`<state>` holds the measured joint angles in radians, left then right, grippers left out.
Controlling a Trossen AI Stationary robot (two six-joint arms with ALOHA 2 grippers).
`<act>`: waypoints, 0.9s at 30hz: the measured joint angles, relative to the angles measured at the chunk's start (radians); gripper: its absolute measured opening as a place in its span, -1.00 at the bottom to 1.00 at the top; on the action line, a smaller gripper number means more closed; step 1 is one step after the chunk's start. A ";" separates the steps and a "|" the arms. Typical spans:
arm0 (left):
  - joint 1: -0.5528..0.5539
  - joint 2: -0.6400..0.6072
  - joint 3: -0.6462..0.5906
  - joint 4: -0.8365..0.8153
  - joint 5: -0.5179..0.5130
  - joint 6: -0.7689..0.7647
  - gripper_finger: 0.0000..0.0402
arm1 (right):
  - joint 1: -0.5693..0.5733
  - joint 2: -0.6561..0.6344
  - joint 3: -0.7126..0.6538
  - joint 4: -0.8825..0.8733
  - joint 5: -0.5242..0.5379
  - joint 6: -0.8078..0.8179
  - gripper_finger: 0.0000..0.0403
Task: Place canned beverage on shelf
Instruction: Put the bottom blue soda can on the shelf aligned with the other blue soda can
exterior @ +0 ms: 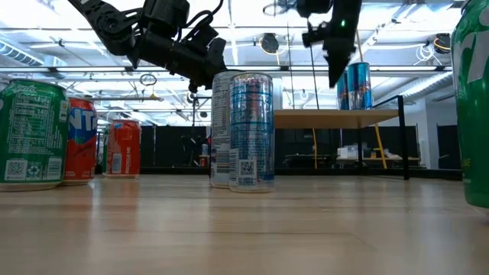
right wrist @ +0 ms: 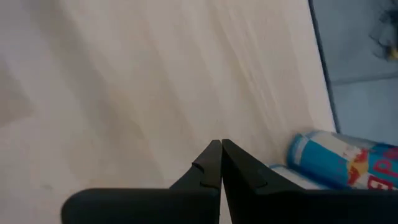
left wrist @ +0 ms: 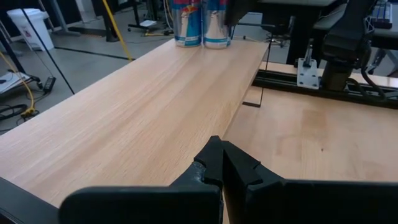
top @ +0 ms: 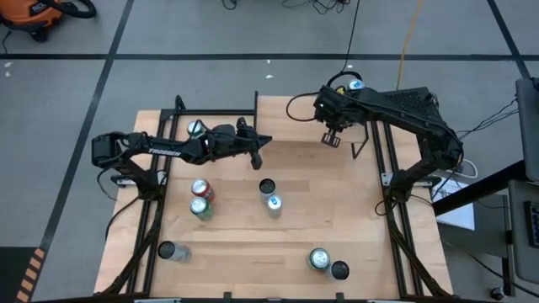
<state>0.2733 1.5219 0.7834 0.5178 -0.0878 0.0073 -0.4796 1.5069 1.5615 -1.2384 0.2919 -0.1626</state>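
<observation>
The shelf (top: 295, 118) (exterior: 336, 118), a light wood plank on thin black legs, stands at the table's far side. Two blue-and-silver cans (exterior: 356, 85) (left wrist: 188, 22) stand upright at its right end; one can (right wrist: 348, 165) shows in the right wrist view. My right gripper (top: 330, 140) (right wrist: 221, 146) hangs shut above the shelf's right part, pointing steeply down, next to those cans and clear of them. My left gripper (top: 259, 160) (left wrist: 222, 149) is shut and nearly level, above the shelf's left near corner, with nothing in it.
Loose cans stand on the table: a red one (top: 200, 189) and a green one (top: 200, 208) at the left, a dark-topped one (top: 267, 186) and a blue one (top: 274, 204) in the middle, more near the front (top: 318, 258) (top: 166, 251). Another can (top: 195, 128) stands far left.
</observation>
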 joint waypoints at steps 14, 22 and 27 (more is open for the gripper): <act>-0.005 0.000 0.000 0.007 -0.021 0.006 -1.00 | 0.027 -0.364 0.018 -0.011 0.295 0.230 -1.00; -0.022 0.001 0.001 0.073 -0.022 0.000 -1.00 | -0.051 -0.369 -0.100 -0.078 0.339 0.370 -1.00; -0.038 0.001 0.001 0.065 -0.022 0.008 -1.00 | -0.102 -0.392 -0.170 -0.029 0.363 0.374 -1.00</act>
<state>0.2350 1.5226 0.7841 0.5824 -0.1094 0.0150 -0.5814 1.1147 1.3918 -1.2669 0.6545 0.2116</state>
